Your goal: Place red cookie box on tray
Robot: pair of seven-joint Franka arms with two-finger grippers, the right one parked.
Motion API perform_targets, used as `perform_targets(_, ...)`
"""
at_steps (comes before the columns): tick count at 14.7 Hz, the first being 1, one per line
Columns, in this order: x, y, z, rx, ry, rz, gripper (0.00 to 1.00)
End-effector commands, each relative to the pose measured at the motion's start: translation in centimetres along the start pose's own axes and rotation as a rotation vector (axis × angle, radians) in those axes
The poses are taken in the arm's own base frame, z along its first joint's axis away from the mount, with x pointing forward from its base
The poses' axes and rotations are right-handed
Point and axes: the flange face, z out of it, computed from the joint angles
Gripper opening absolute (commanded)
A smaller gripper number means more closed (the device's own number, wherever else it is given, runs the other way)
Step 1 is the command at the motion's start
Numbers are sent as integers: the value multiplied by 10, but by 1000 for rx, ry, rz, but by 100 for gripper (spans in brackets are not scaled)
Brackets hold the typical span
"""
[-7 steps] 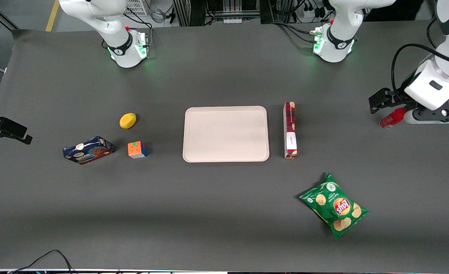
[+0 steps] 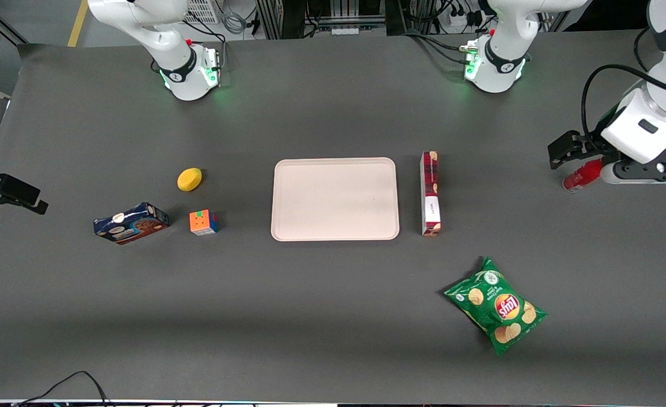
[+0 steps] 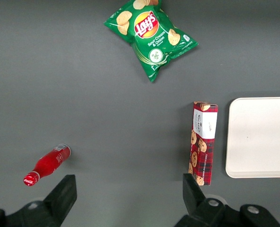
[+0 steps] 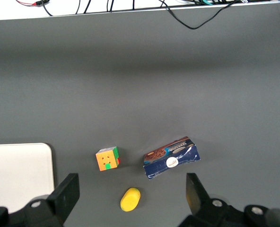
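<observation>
While the red cookie box (image 2: 430, 194) lies flat on the table (image 2: 333, 316) just beside the tray (image 2: 334, 199), not touching it, we are only at the start: reaching for the box. Our hand (image 3: 126, 196) hangs high over the working arm's end of the table, near the red bottle (image 2: 581, 175), well apart from the box. Its two fingers (image 3: 64, 194) are spread wide and pinch nothing. The tray has nothing on it. Next, we think, we must bring the hand over the box, turn it so the fingers can close on the two long sides, then go down. The green chip bag (image 2: 495, 305) lies nearer the front camera, out of our way.
</observation>
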Motion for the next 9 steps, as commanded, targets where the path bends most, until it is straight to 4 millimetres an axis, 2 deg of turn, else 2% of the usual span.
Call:
perform_targets(1,0,1,-8,12,-8,4,100)
perform_targets(9,-1,2,-7,13,-12,18,100)
